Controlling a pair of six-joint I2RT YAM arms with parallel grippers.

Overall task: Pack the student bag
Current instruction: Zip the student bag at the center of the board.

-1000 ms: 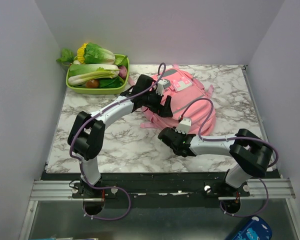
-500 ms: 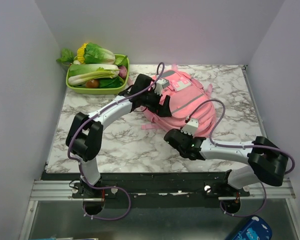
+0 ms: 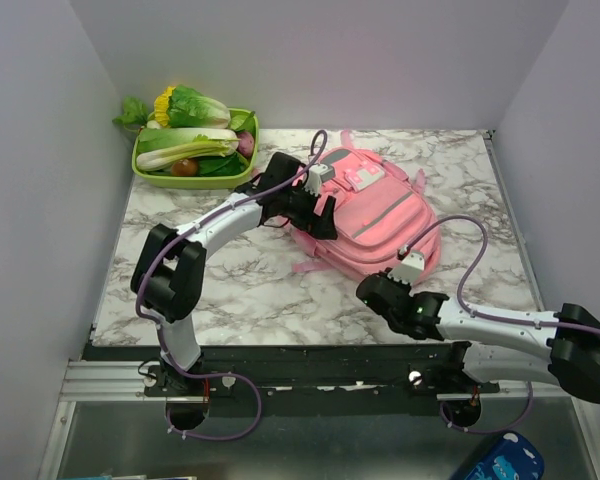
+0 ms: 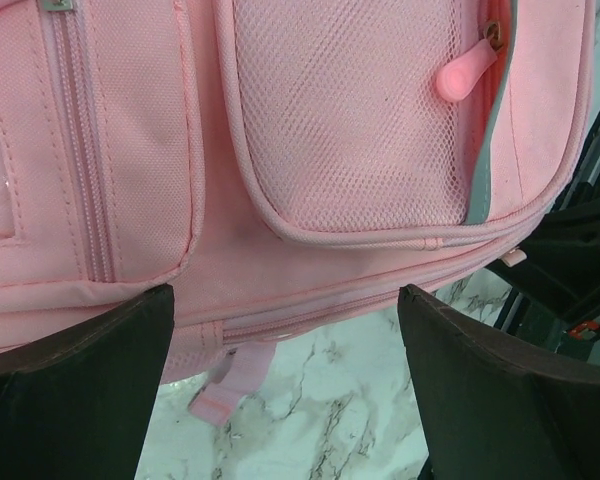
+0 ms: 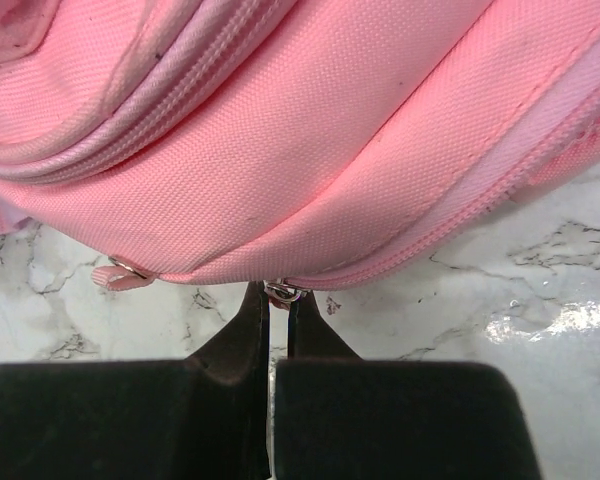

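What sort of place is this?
Probably a robot test booth: plain white walls box in a marble-patterned table, a left arm and right arm bolted to a metal rail, with a pink backpack and a tray of vegetables as props.

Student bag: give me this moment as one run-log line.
student bag: flat on table | left gripper: open over bag | right gripper: shut on zip pull, bag's near edge

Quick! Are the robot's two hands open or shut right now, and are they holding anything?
Left gripper: open wide over the student bag, holding nothing.
Right gripper: shut, pinching the small metal zip pull at the bag's edge.
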